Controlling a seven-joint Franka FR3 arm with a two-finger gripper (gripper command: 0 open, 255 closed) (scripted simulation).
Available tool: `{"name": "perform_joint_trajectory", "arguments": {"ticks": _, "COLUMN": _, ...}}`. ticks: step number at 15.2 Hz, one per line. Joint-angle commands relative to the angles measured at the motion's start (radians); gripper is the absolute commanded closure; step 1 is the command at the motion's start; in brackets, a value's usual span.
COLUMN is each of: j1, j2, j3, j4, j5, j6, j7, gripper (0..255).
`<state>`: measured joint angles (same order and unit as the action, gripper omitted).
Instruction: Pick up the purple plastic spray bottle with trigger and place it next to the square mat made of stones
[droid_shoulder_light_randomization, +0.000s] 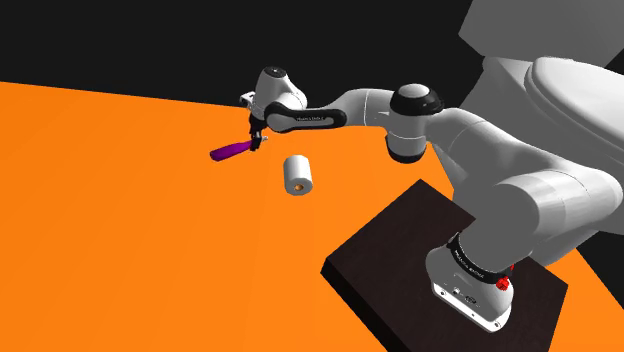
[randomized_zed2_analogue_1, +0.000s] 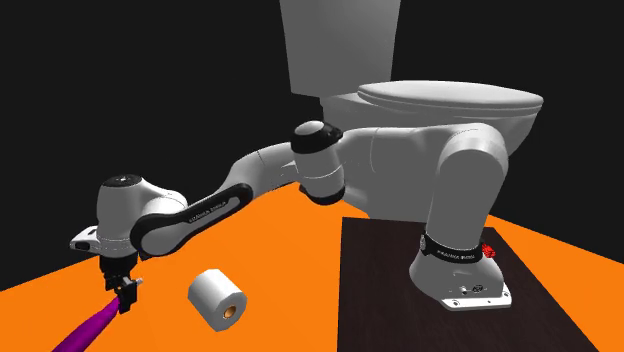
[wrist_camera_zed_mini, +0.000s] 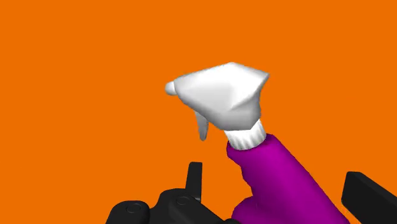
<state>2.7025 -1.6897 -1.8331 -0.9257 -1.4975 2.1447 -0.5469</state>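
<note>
arm: white Franka arm with dark joints, reaching far out and low, elbow bent | gripper: all-black two-finger gripper, pointing down | fingers: standing well apart (plain in the wrist view)

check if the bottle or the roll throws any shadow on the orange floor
shoulder view: even light, no shadow under bottle or roll on the floor; second exterior view: none beneath the roll either; wrist view: soft shading on the bottle's white head, no glare, no blur

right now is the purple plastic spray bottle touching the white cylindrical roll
Apart: shoulder view shows orange floor between the purple spray bottle and the white roll.
</note>
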Motion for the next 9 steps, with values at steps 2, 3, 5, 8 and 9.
{"name": "perform_joint_trajectory", "arguments": {"ticks": 2, "j1": -0.092, "j2": 0.067, "j3": 0.005, "j4": -0.154, "j5": -0.004, "j6": -0.03, "j7": 0.06, "gripper": 0}}
{"name": "perform_joint_trajectory", "arguments": {"ticks": 3, "j1": -0.092, "j2": 0.067, "j3": 0.005, "j4": -0.154, "j5": -0.004, "j6": -0.03, "j7": 0.06, "gripper": 0}}
{"name": "perform_joint_trajectory", "arguments": {"ticks": 5, "j1": -0.092, "j2": 0.067, "j3": 0.005, "j4": -0.154, "j5": -0.005, "j6": -0.03, "j7": 0.06, "gripper": 0}}
{"name": "perform_joint_trajectory", "arguments": {"ticks": 8, "j1": -0.092, "j2": 0.067, "j3": 0.005, "j4": -0.154, "j5": -0.005, "j6": -0.03, "j7": 0.06, "gripper": 0}}
{"name": "perform_joint_trajectory", "arguments": {"ticks": 9, "j1": -0.092, "j2": 0.067, "j3": 0.005, "j4": -0.154, "j5": -0.005, "j6": -0.03, "j7": 0.06, "gripper": 0}}
